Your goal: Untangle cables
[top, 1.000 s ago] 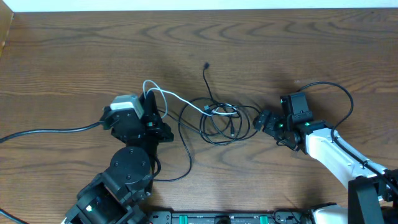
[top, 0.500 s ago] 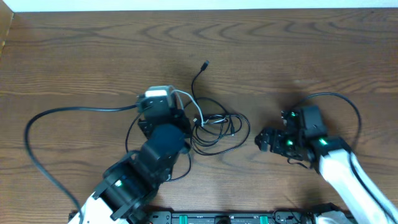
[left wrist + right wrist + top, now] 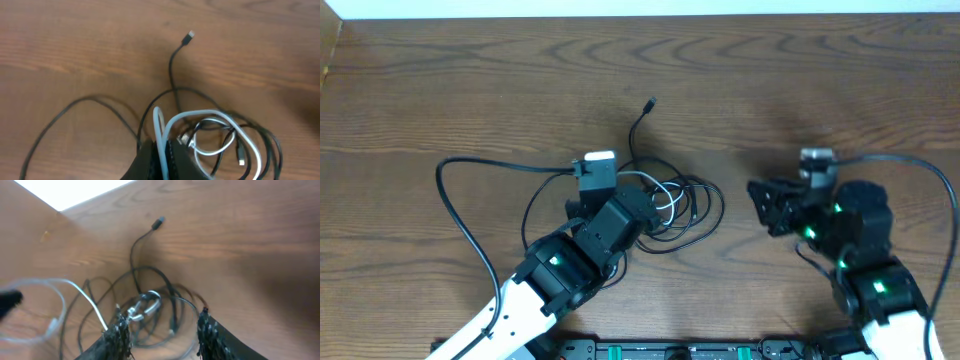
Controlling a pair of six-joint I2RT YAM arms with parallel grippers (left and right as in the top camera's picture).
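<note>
The left hand (image 3: 161, 152), clamped on the white cable (image 3: 205, 112), sits at the left edge of the cables (image 3: 685, 205) (nearer arm); the right hand (image 3: 766, 205), jaws apart and apparently empty, stands apart at frame right.

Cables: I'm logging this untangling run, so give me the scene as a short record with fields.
tangle: black cables and white cable, looped together on table
left gripper: shut on white cable
right gripper: open, right of tangle, touching nothing
free end: black plug lying clear of tangle
</note>
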